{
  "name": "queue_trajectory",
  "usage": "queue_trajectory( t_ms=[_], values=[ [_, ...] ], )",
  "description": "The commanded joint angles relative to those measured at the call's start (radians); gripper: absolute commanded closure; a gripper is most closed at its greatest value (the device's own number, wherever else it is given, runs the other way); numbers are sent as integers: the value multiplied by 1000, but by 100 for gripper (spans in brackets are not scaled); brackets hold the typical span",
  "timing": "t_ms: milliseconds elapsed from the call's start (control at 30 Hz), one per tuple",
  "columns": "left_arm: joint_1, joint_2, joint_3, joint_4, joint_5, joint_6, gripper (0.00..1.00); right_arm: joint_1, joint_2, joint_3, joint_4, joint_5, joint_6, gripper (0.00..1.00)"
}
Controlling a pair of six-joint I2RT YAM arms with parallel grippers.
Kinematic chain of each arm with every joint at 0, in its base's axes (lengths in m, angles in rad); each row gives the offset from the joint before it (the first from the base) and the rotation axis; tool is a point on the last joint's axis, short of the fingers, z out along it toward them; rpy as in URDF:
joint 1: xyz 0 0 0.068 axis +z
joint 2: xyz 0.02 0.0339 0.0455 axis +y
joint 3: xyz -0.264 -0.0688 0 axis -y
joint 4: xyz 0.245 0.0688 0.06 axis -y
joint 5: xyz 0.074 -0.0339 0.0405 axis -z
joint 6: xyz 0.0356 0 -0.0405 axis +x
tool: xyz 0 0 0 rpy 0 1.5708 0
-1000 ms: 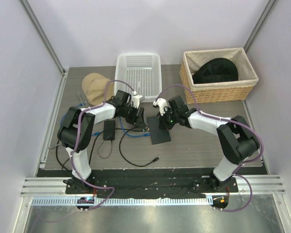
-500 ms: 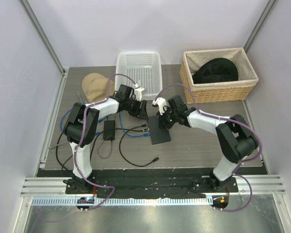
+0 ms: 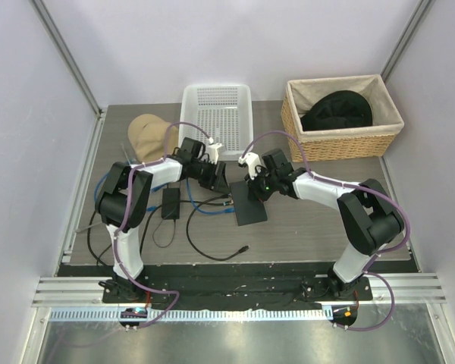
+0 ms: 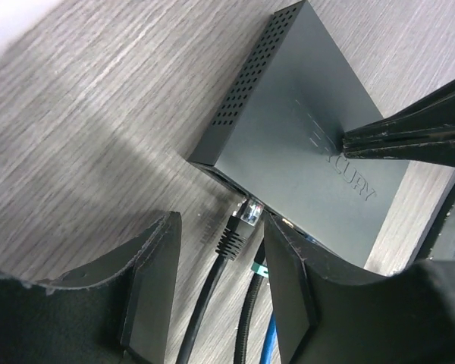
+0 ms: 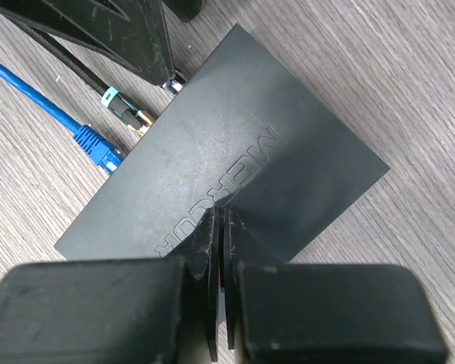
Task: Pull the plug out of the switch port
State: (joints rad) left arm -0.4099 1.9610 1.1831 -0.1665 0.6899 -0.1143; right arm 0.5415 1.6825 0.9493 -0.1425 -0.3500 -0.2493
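Note:
The switch (image 3: 249,205) is a flat black box lying mid-table; it also shows in the left wrist view (image 4: 303,136) and the right wrist view (image 5: 227,159). A black plug (image 4: 240,227) with a clear tip sits in a port on the switch's edge, its cable trailing toward me. My left gripper (image 4: 220,227) is open, with one finger on each side of that plug and not touching it. My right gripper (image 5: 221,218) is shut and empty, its tips pressed down on the switch's top. From above, the left gripper (image 3: 218,180) and the right gripper (image 3: 252,187) flank the switch's far end.
A green-tagged plug (image 5: 125,110) and a blue plug (image 5: 98,148) sit at neighbouring ports. A black adapter brick (image 3: 171,203) and loose cords (image 3: 212,250) lie to the left. A tan cap (image 3: 145,136), a white basket (image 3: 216,114) and a wicker basket (image 3: 341,144) stand behind.
My left gripper drew back a little toward the white basket, then came back down to the switch's port edge. My right gripper stayed pressed on the switch.

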Motion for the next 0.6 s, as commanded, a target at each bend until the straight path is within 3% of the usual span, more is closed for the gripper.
queue_trajectory(
  t_ms=[0, 567],
  values=[
    [6, -22, -16, 33, 23, -24, 48, 6, 34, -9, -80, 42, -15, 96],
    [5, 67, 59, -47, 142, 13, 58, 6, 34, -11, -80, 42, -15, 96]
  ],
)
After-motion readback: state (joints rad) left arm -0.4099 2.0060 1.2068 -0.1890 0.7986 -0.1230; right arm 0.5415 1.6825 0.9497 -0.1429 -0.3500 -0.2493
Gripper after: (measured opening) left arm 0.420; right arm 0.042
